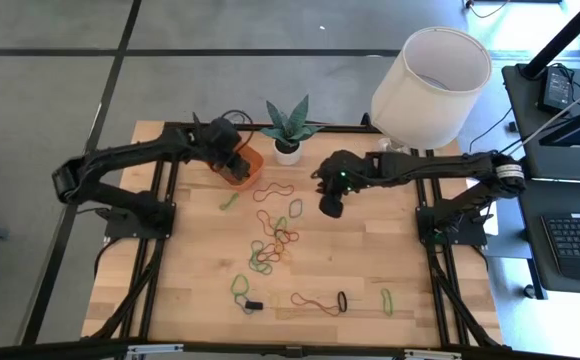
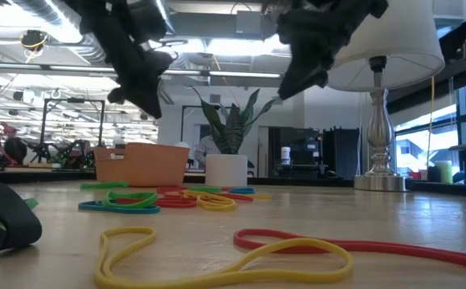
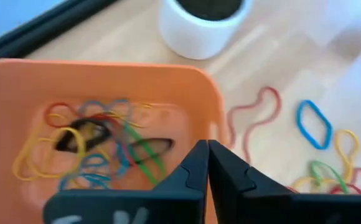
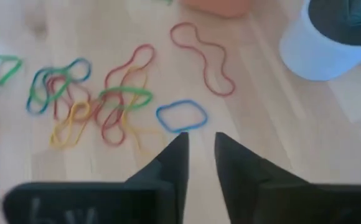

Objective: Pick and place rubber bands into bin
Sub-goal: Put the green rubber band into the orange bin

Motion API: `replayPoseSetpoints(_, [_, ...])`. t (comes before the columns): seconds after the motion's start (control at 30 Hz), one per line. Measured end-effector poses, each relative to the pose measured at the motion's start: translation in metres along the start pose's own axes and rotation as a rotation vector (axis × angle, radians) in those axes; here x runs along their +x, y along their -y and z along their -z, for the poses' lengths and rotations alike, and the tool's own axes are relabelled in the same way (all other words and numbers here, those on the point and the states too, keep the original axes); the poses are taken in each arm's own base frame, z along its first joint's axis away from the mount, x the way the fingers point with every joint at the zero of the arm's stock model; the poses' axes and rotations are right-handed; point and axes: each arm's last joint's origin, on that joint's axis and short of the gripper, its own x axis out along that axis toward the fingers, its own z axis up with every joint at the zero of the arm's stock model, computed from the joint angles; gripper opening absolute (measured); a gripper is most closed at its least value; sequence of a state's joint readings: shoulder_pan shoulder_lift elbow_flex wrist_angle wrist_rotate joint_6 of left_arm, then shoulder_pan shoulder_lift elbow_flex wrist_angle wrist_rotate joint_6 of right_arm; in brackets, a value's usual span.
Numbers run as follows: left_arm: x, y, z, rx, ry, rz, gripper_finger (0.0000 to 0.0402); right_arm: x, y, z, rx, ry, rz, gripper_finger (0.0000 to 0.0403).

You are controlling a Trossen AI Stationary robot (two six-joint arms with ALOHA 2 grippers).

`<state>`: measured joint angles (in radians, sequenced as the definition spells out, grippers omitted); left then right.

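Note:
The orange bin (image 1: 245, 168) stands on the table near its far edge, left of the white plant pot. Several coloured rubber bands (image 3: 93, 146) lie in the bin (image 3: 106, 81). My left gripper (image 3: 207, 155) hovers shut above the bin's rim, and it is raised clear of the bin (image 2: 141, 164) in the low view. More rubber bands (image 1: 275, 240) lie loose on the table's middle and near side. My right gripper (image 4: 200, 142) hangs above the table with its fingers slightly open, just short of a blue rubber band (image 4: 180, 116). In the high view, my right gripper (image 1: 330, 205) is right of the band cluster.
A white pot with a small plant (image 1: 288, 150) stands right of the bin. A lamp with a white shade (image 1: 430, 75) stands at the far right corner. Loose bands (image 2: 217, 257) also lie near the near edge. Black frame rails run along both table sides.

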<state>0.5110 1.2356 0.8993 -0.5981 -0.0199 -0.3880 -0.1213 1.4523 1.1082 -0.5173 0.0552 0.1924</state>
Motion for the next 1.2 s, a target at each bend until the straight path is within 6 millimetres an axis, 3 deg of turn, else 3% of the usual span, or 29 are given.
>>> replayPoseSetpoints(0.1, [-0.004,0.017,0.008,0.006,0.01,0.005,0.0001,-0.012,0.003,0.018,-0.014,0.014,-0.006,0.0048])
replayPoseSetpoints(0.27, [-0.008,0.044,0.023,0.031,0.006,0.029,0.0001,-0.039,0.013,0.066,0.054,0.056,-0.041,0.0007])
replayPoseSetpoints(0.37, [-0.01,0.053,0.036,0.049,-0.046,0.019,0.0001,-0.051,0.019,0.091,0.112,0.098,-0.056,0.0007])
replayPoseSetpoints(0.53, [-0.015,0.052,0.058,-0.02,-0.198,-0.095,0.0004,-0.062,0.024,0.118,0.173,0.171,-0.108,0.0027])
replayPoseSetpoints(0.8, [-0.013,0.047,0.076,-0.054,-0.301,-0.182,0.0046,-0.066,0.026,0.127,0.148,0.211,-0.123,0.0023])
replayPoseSetpoints(1.2, [0.025,0.032,0.108,-0.039,-0.274,-0.151,0.0143,-0.065,0.025,0.126,0.131,0.203,-0.154,0.001])
